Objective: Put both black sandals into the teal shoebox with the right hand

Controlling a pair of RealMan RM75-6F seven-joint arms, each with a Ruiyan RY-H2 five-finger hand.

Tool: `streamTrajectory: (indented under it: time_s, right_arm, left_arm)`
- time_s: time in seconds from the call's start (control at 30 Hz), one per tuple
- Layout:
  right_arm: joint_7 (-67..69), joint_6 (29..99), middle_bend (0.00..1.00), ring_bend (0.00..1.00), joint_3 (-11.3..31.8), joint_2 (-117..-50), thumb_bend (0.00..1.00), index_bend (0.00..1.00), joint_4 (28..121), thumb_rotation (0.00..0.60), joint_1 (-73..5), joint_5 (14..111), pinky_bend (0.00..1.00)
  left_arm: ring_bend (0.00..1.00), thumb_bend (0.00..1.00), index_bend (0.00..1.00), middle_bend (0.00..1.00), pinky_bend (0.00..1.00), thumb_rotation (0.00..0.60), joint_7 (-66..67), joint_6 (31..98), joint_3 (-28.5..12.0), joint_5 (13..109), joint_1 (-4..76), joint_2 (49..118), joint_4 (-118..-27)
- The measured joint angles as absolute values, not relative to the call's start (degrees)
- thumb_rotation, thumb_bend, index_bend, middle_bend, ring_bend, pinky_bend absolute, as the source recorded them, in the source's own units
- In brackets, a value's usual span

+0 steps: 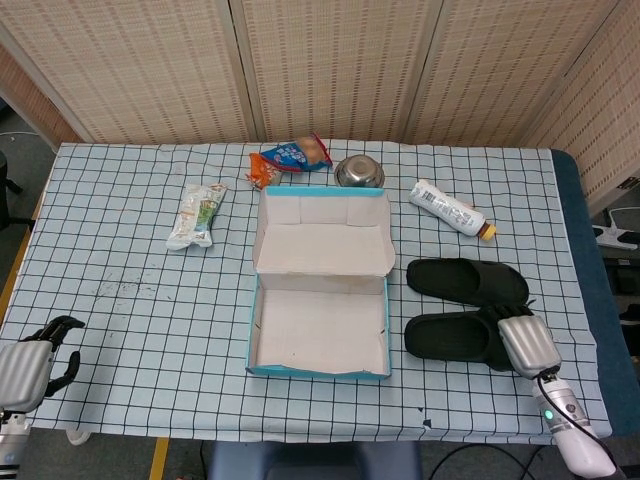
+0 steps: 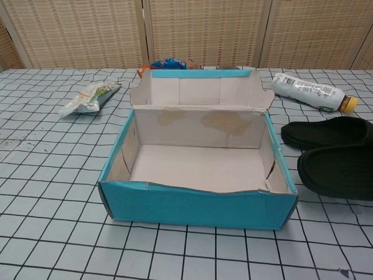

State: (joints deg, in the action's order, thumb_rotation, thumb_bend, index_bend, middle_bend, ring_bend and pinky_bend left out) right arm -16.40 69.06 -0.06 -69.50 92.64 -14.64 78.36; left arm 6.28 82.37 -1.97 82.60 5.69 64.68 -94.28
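Bright, even overhead light, soft short shadows, both views sharp, no glare or blur.

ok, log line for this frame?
phase: first pick | right hand: grips near sandal, raised | far sandal: on table | box: empty | left hand: idle

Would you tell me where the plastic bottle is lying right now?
In the head view, the plastic bottle lies on its side right of the teal shoebox, beyond the far sandal.

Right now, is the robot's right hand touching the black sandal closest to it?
Touching. In the head view the right hand sits directly against the toe end of the near sandal, with no tablecloth showing between them.
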Motion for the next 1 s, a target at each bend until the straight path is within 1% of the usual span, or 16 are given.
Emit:
streamTrajectory:
  time_s: [0.13, 0.3, 0.4, 0.53, 0.63, 0.73, 0.83, 1.0]
  right_arm:
    - [-20.65, 69.04, 0.56, 0.56, 0.19, -64.05, 0.00, 0.55, 100.52, 0.600, -14.83, 77.58, 0.58]
    - [-26.07, 67.57, 0.57, 0.57, 1.31, -57.67, 0.00, 0.55, 112.43, 0.600, -16.40, 74.36, 0.59]
    - [-27.81, 64.98, 0.57, 0.58, 2.71, -55.18, 0.00, 0.55, 118.72, 0.600, -18.68, 69.47, 0.60]
    - [-29.83, 60.71, 0.57, 0.58, 5.06, -54.17, 0.00, 0.55, 122.89, 0.600, -23.69, 60.10, 0.60]
    - [-32.17, 58.39, 0.57, 0.58, 6.87, -54.99, 0.00, 0.55, 124.87, 0.600, -28.90, 51.89, 0.60]
    - [-35.14, 57.68, 0.58, 0.58, 8.53, -57.79, 0.00, 0.55, 126.18, 0.600, -34.67, 44.22, 0.60]
    - [-38.15, 58.26, 0.58, 0.59, 9.86, -62.27, 0.00, 0.55, 126.76, 0.600, -40.33, 37.44, 0.60]
    - [-43.54, 61.92, 0.58, 0.59, 11.44, -70.68, 0.00, 0.55, 126.72, 0.600, -48.64, 27.86, 0.60]
  left_arm:
    - [0.41, 0.50, 0.28, 0.23, 0.57, 0.600, 6.32, 82.33, -2.01, 82.44, 5.67, 64.68, -94.40]
    - [0.41, 0.50, 0.28, 0.23, 0.57, 0.600, 6.40, 82.39, -2.01, 82.45, 5.64, 64.64, -94.34]
    - [0.40, 0.50, 0.28, 0.23, 0.57, 0.600, 6.05, 82.27, -2.08, 82.29, 5.65, 64.55, -94.44]
    - [0.40, 0.51, 0.28, 0.23, 0.57, 0.600, 6.01, 81.95, -2.10, 82.03, 5.72, 64.57, -94.17]
    - [0.41, 0.50, 0.28, 0.23, 0.57, 0.600, 5.59, 81.64, -2.21, 81.57, 5.76, 64.44, -94.18]
    - [0.41, 0.50, 0.28, 0.23, 0.57, 0.600, 5.46, 81.60, -2.21, 81.52, 5.74, 64.32, -94.07]
    - [0.41, 0.50, 0.28, 0.23, 0.57, 0.600, 5.05, 81.64, -2.23, 81.60, 5.72, 64.19, -94.25]
    - [0.40, 0.50, 0.28, 0.23, 0.57, 0.600, 4.78, 81.73, -2.19, 81.78, 5.68, 64.08, -94.22]
